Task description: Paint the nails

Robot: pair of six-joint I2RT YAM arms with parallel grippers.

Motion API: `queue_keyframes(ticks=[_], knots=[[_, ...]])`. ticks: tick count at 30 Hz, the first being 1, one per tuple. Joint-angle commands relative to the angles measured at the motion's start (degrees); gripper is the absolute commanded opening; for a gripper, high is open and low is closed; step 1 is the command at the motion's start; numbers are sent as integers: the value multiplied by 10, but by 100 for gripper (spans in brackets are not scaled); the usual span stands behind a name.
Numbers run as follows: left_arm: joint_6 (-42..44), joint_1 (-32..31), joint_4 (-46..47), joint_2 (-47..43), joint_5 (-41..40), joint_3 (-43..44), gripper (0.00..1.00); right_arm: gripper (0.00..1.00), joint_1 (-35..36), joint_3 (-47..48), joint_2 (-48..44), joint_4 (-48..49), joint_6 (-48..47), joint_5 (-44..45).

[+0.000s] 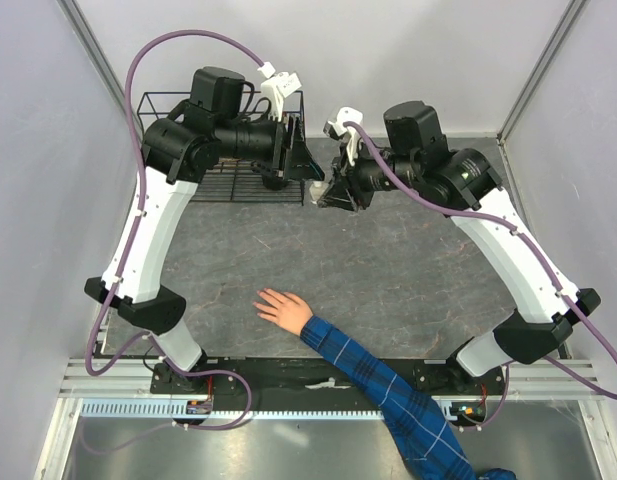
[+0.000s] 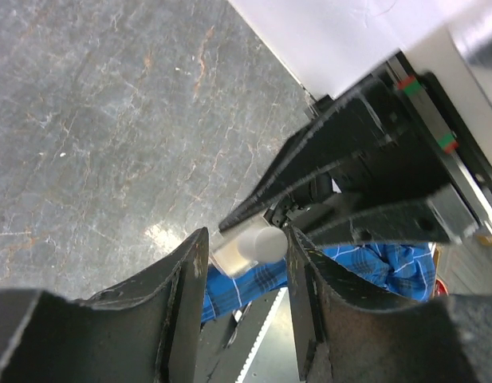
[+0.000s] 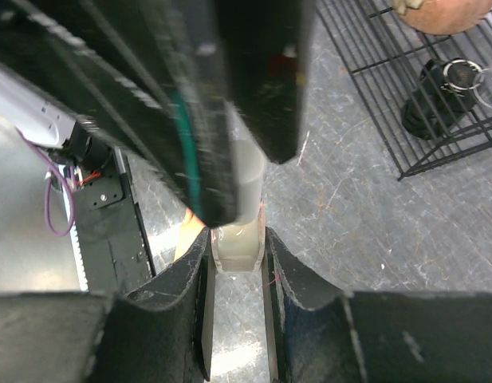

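At eleven o'clock on the grey, marbled stone-look tabletop point(image 1: 408, 270) stands a black wire basket point(image 1: 158, 110) of thin rods. The right wrist camera shows a dark cylindrical object with a metal ring point(image 3: 445, 96) standing inside it and part of a rounded orange-brown item point(image 3: 445, 16) at its far edge; the rest of its contents are hidden by the left arm.

Near six o'clock a bare light-skinned hand point(image 1: 285, 309) lies flat, palm down, fingers pointing toward nine o'clock. The nails point(image 1: 259, 297) are at those fingertips, well apart from both arms and too small to make out in detail. The blue plaid sleeve point(image 1: 388, 395) runs off toward five o'clock.

At twelve o'clock the two arms meet nose to nose above the table. The left gripper point(image 2: 246, 239), with black, wedge-shaped fingers, is partly open around a smooth white cap point(image 2: 265, 242). Facing it from the right, the right gripper point(image 3: 236, 239) is clenched on the small clear bottle point(image 3: 236, 254), a glossy, pale-filled container held between its two dark pads, with the cap end reaching into the opposite gripper's fingers.
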Motion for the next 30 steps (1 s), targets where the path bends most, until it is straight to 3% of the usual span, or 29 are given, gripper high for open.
queue_keyframes(ticks=[1, 8, 17, 30], knots=[[28, -1, -25, 0, 11, 24, 49, 0, 10, 16, -10, -4, -22, 4], [51, -1, -65, 5, 13, 29, 41, 0, 23, 16, -8, -13, -31, 23], [56, -1, -69, 1, 40, 25, 48, 0, 32, 19, -1, -19, -35, 33], [53, 0, -65, 1, 43, 30, 33, 0, 37, 13, -1, -22, -37, 44]])
